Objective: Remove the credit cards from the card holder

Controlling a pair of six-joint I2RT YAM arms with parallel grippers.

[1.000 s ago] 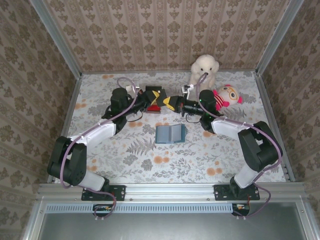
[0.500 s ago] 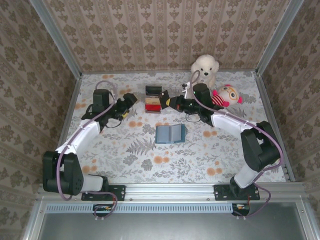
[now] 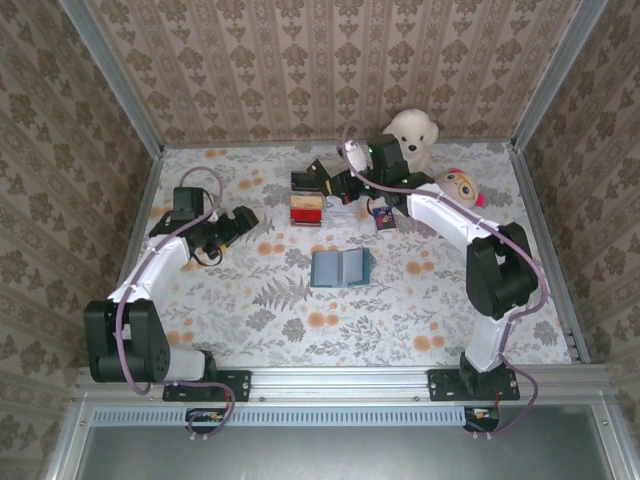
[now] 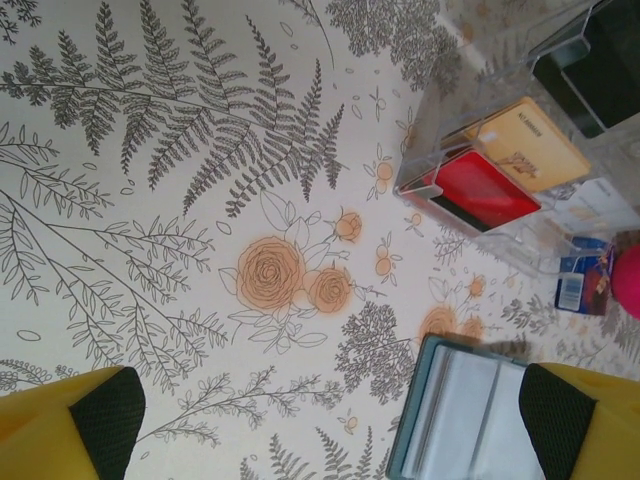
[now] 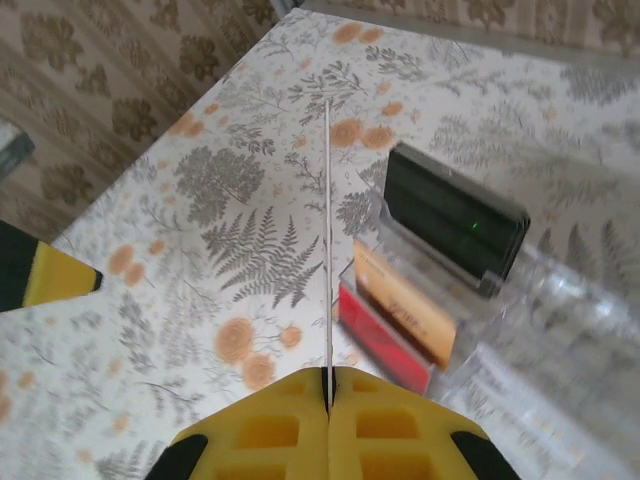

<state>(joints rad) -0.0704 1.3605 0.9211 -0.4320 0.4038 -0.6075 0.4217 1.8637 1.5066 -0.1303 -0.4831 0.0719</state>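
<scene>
Three stepped slots of the clear holder [image 4: 540, 245], near the far edge of the table [image 3: 250, 300], each carry a card. A dark card [image 5: 455, 220] is at the back, a tan card [image 5: 400, 295] in the middle and a red card [image 5: 380, 338] in front. The steps prop them leaning, each top edge standing proud of the one ahead, which I judge leaves an edge free for a pinch.

A fourth card [image 5: 328, 230] is out of the holder. The right fingers [image 5: 300, 425] are pressed together on one end of it, edge-on to the wrist camera, so its colour and face cannot be told. In the top view these fingers are at the holder's 1 o'clock. Gripped by so little, the card could twist or slip.

The left fingers [image 3: 240, 217] are spread wide with nothing between them. They are at the holder's 9 o'clock and well apart from it, probably to keep clear. A teal case [image 3: 340, 268] lies open at the holder's 5 o'clock, and a small blue card [image 3: 383, 218] lies flat at its 3 o'clock.

The tan card bears print and the blue card a pale barcode-like patch, but neither can be read.
</scene>
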